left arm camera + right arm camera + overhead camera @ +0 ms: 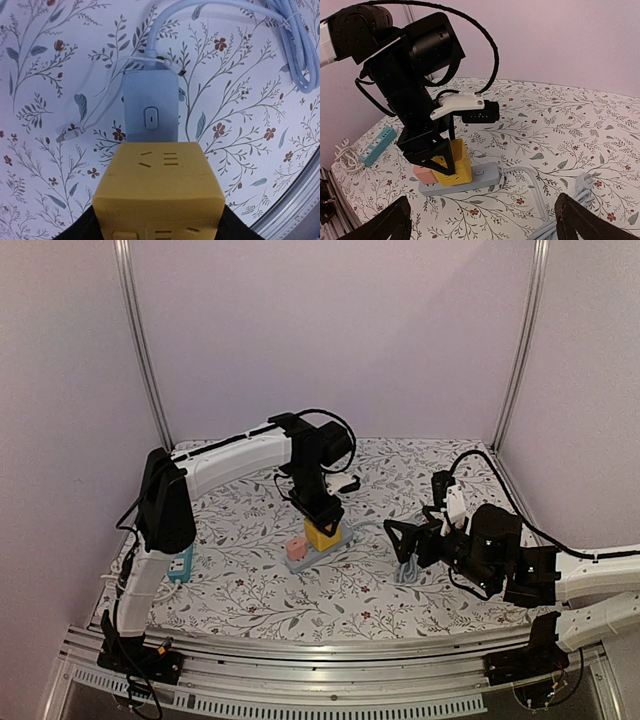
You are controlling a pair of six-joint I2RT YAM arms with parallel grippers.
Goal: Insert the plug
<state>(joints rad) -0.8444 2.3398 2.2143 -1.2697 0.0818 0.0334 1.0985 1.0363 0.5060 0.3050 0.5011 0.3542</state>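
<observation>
The grey power strip (318, 556) was found at the centre of the table (250, 590). The left gripper (322, 523) was clamped on the yellow plug (322, 537), which was set upon the strip. The right gripper (398, 543), at 3 o'clock, was seen released. A pink plug (297, 547) was noted at the yellow plug's 9 o'clock.

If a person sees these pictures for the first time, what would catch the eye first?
The bright yellow cube stands out most: the left pincer grips it at the middle of the table, right at the grey power strip, beside a pink block. On the right, the right pincer hangs wide open over the flowered cloth, near a coil of grey cable.
</observation>
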